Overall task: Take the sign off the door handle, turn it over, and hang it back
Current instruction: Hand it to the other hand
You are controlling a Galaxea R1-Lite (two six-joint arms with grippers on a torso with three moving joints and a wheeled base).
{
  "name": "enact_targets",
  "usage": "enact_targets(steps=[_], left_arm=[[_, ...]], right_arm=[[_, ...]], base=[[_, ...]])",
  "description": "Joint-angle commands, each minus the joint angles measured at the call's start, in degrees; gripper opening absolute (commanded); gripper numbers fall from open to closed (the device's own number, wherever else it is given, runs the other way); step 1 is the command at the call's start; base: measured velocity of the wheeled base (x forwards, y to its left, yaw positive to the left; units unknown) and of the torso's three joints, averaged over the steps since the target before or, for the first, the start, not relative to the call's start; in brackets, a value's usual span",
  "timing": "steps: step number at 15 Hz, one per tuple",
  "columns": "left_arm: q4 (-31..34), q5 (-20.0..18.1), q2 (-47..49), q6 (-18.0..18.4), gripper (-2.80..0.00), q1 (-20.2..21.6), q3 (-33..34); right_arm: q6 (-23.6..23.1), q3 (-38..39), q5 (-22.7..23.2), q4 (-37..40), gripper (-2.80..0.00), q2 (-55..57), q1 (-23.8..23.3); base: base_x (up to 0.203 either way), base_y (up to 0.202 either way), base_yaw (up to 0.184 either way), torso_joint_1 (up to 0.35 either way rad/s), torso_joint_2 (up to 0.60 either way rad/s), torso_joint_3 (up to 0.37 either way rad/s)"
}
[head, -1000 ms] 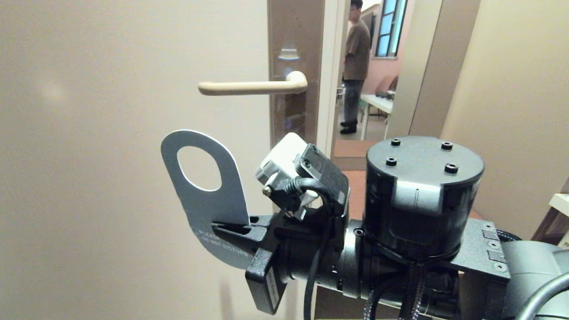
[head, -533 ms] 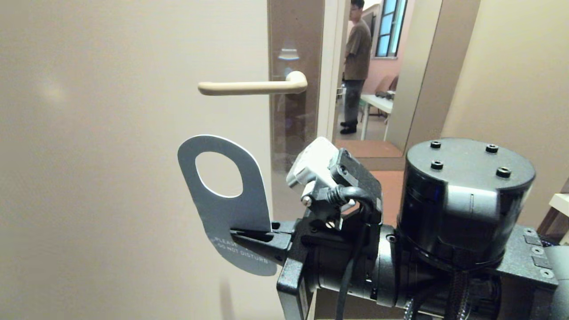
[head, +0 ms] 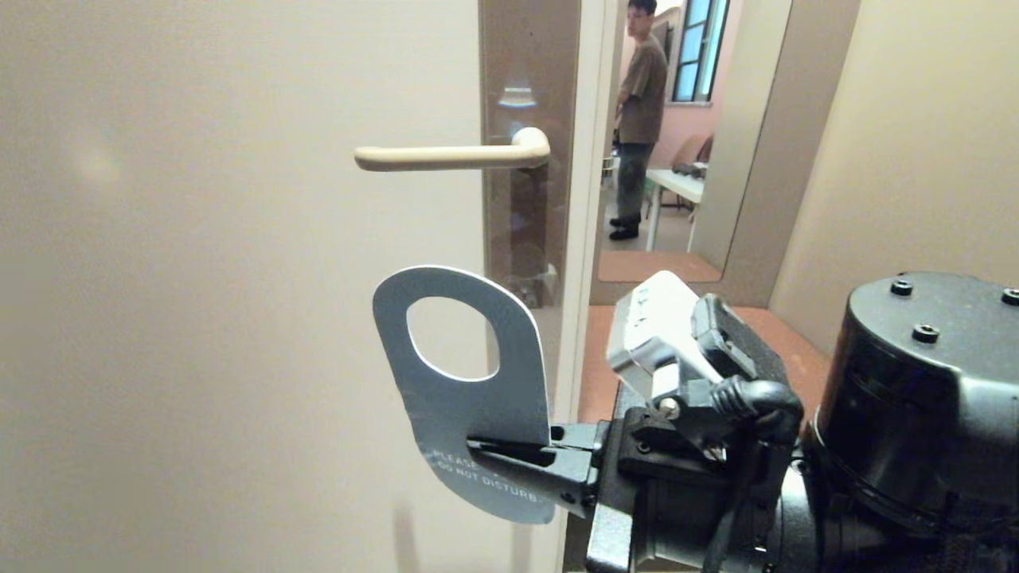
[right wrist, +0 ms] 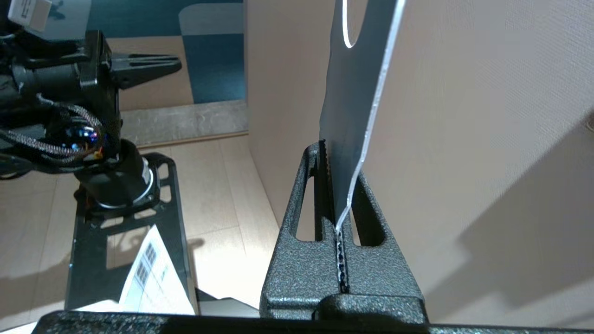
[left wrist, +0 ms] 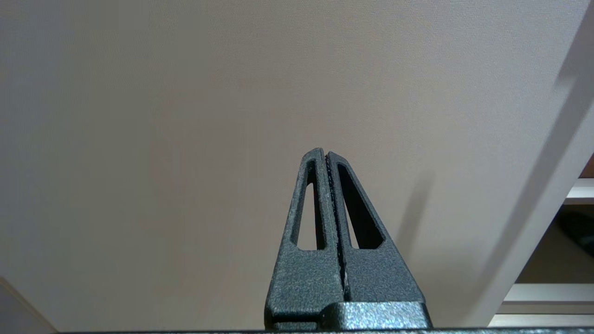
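The sign [head: 478, 414] stands upright with its slate-blue "PLEASE DO NOT DISTURB" face towards the head camera and its oval hole at the top. My right gripper [head: 478, 450] is shut on its lower end. It holds the sign clear of the door, below and slightly right of the door handle [head: 446, 157], which is a bare cream lever on a brownish backplate [head: 529, 72]. The right wrist view shows the sign [right wrist: 352, 93] edge-on, pinched in the right gripper [right wrist: 336, 162]. My left gripper [left wrist: 325, 155] is shut, holds nothing and is parked low.
The beige door [head: 199, 278] fills the left side, its edge just right of the backplate. Through the gap, a person [head: 637, 119] stands in the far room beside a white table [head: 677, 183]. A beige wall [head: 915, 159] closes off the right.
My right arm has carried the sign to the right and downward, away from the handle's free end. The sign stays upright in the grip; the handle and door have not moved.
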Motion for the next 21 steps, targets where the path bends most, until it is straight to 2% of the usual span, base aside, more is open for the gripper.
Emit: enact_targets(steps=[1, 8, 12, 15, 17, 21], left_arm=[[0.02, 0.05, -0.01, 0.02, -2.80, 0.02, 0.00], [0.02, -0.04, -0.01, 0.02, -2.80, 0.02, 0.00], [0.02, 0.05, -0.01, 0.02, -2.80, 0.02, 0.00], [0.02, 0.03, -0.01, 0.02, -2.80, 0.02, 0.00], [0.02, 0.02, -0.01, 0.02, -2.80, 0.02, 0.00], [0.02, 0.04, -0.01, 0.02, -2.80, 0.02, 0.00]], right_arm=[[-0.08, 1.29, 0.01, -0.22, -2.80, -2.36, -0.55], [-0.17, 9.10, -1.64, 0.81, -2.80, -10.58, -1.96], [-0.22, 11.38, -4.74, 3.11, -2.80, -14.61, -6.63], [-1.78, 13.31, -5.66, 3.21, -2.80, -17.38, -12.82], [-1.95, 14.50, -8.81, 3.54, -2.80, -19.67, -15.66], [-1.88, 16.40, -10.29, 10.04, -2.80, -26.49, -19.80]], base=[[0.000, 0.000, 0.000, 0.000, 0.00, 0.000], [0.000, 0.000, 0.000, 0.000, 0.00, 0.000], [0.000, 0.000, 0.000, 0.000, 0.00, 0.000], [0.000, 0.000, 0.000, 0.000, 0.00, 0.000], [0.000, 0.000, 0.000, 0.000, 0.00, 0.000], [0.000, 0.000, 0.000, 0.000, 0.00, 0.000]])
